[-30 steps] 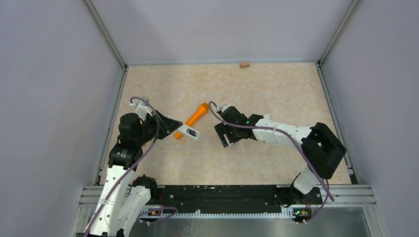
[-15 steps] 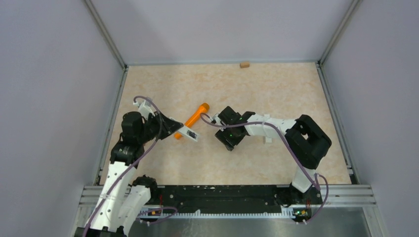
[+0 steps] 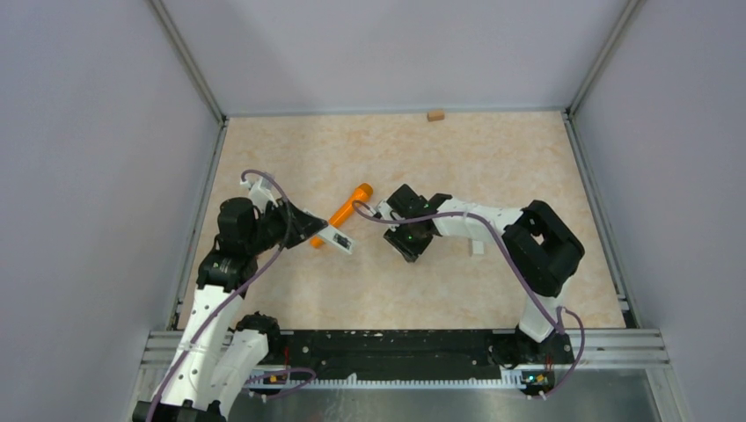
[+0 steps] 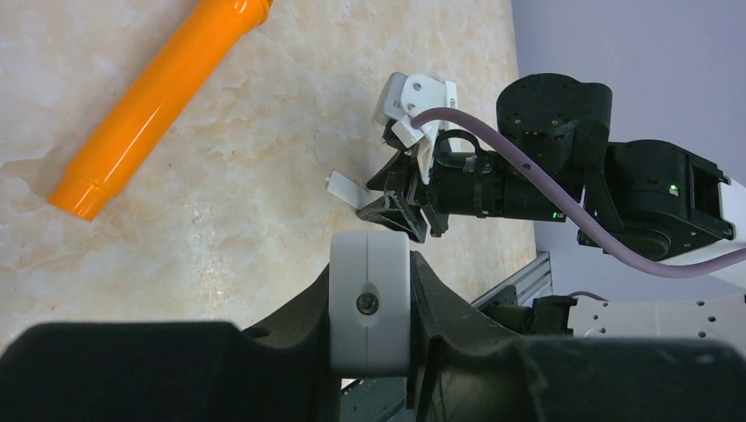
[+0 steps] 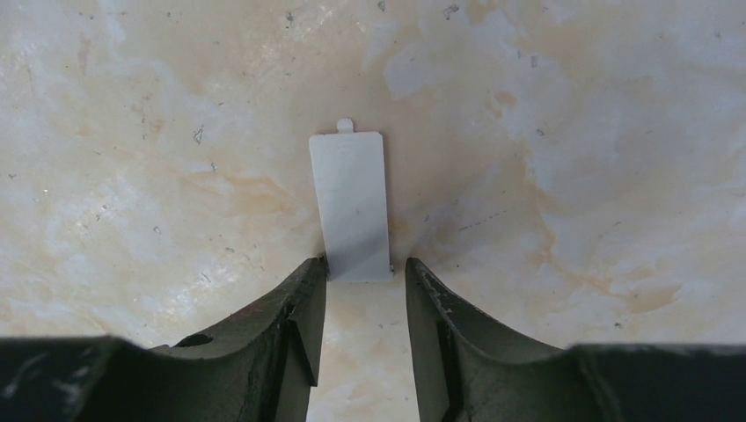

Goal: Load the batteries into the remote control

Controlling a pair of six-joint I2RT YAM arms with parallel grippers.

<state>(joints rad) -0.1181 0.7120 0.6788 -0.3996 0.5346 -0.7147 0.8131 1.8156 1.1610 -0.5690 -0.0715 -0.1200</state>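
My left gripper (image 3: 310,230) is shut on the white remote control (image 3: 337,237) and holds it by one end above the table. The remote's end fills the left wrist view (image 4: 369,299) between the fingers. A dark opening shows on the remote's top, and I cannot make out any batteries. My right gripper (image 3: 407,250) points down at the table to the right of the remote. In the right wrist view it is open (image 5: 366,268), its fingertips either side of the near end of a flat white cover plate (image 5: 349,202) lying on the table. That plate also shows in the left wrist view (image 4: 346,189).
An orange torch-like tube (image 3: 350,207) lies on the table just behind the remote, also seen in the left wrist view (image 4: 154,97). A small white piece (image 3: 476,248) lies beside the right forearm. A small tan block (image 3: 435,114) sits at the far edge. Walls enclose the table.
The right arm has folded in, its elbow swinging left, and its gripper has come down and slightly right over the white plate. The left gripper still holds the remote in nearly the same place.
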